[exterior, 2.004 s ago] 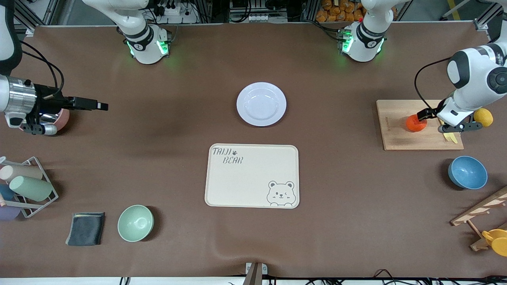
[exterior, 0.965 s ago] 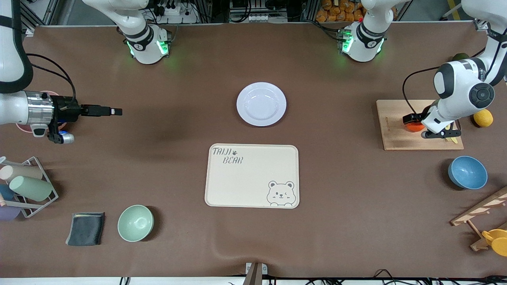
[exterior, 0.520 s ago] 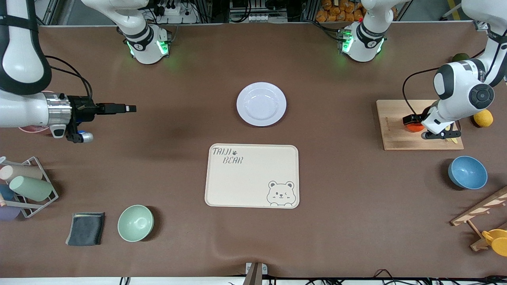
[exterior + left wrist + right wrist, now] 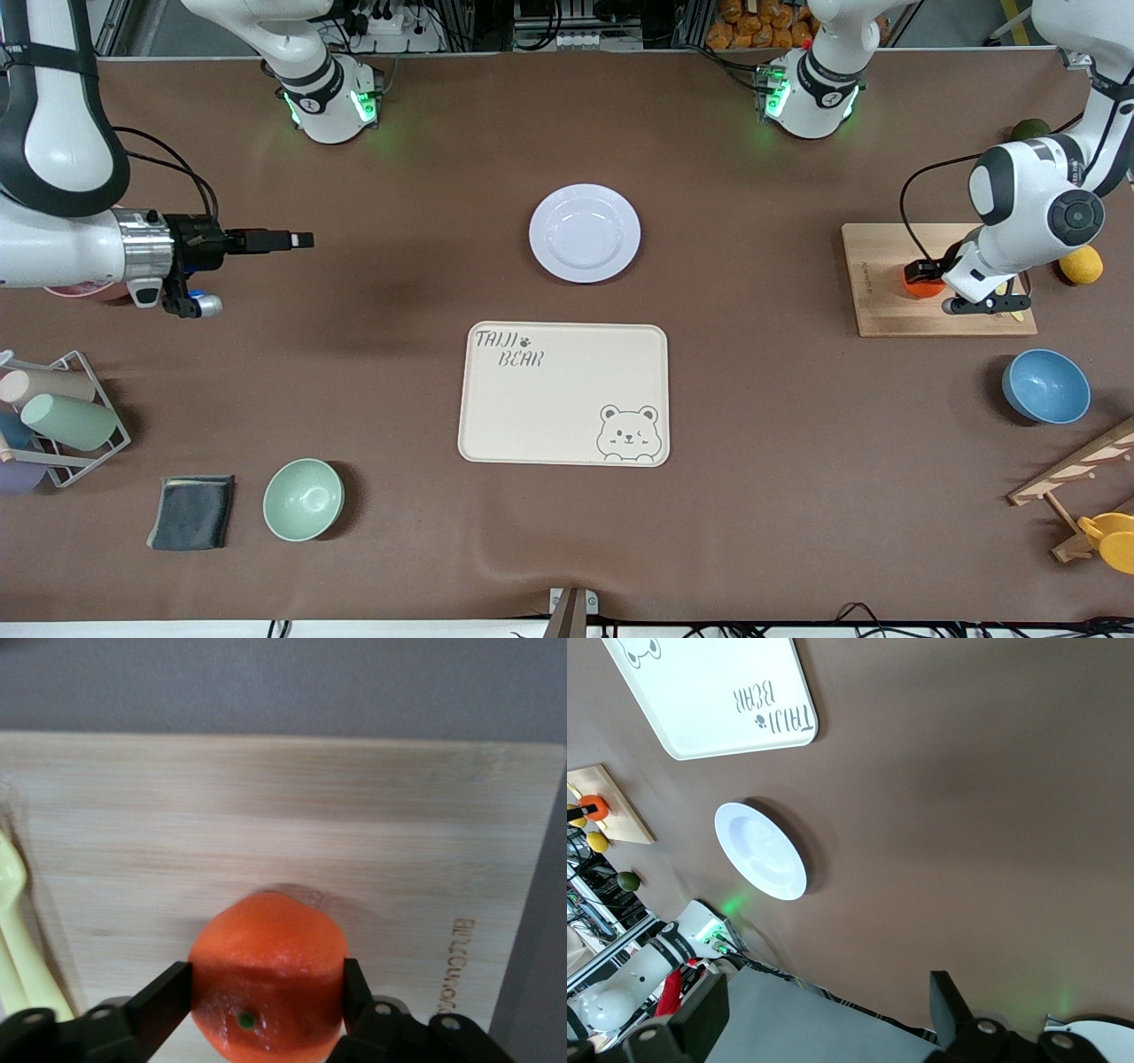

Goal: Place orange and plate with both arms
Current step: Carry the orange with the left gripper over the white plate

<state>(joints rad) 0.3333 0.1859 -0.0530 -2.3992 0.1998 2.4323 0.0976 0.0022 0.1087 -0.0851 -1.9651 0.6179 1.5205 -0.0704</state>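
My left gripper [image 4: 266,997] grasps the small round orange-red orange [image 4: 267,973] on the wooden cutting board [image 4: 877,306], 3 o'clock from the round pale lavender plate [image 4: 585,233]. My right gripper [image 4: 824,1014] hangs with fingers spread over bare brown table [image 4: 390,372], 9 o'clock from the plate.

Materials and finishes, tabletop lot

Brown table covering [image 4: 399,532]: matt, cloth-like, faintly rippled near the front edge. Plate [image 4: 585,233]: glossy, smooth, pale lavender-white, ceramic or plastic not told apart. Tray [image 4: 563,392]: cream, matt, smooth, printed bear drawing. Cutting board [image 4: 292,815]: pale wood, visible grain, burnt-in lettering. Orange [image 4: 268,983]: shiny, finely dimpled peel, pressed between matt black fingers [image 4: 159,1010] of the left gripper [image 4: 266,997]. Green bowl [image 4: 303,500] and blue bowl [image 4: 1046,386]: smooth, satin. Folded cloth [image 4: 191,511]: dark grey, soft, matt. Right arm wrist ring [image 4: 146,252]: polished metal; arm shells glossy white plastic.
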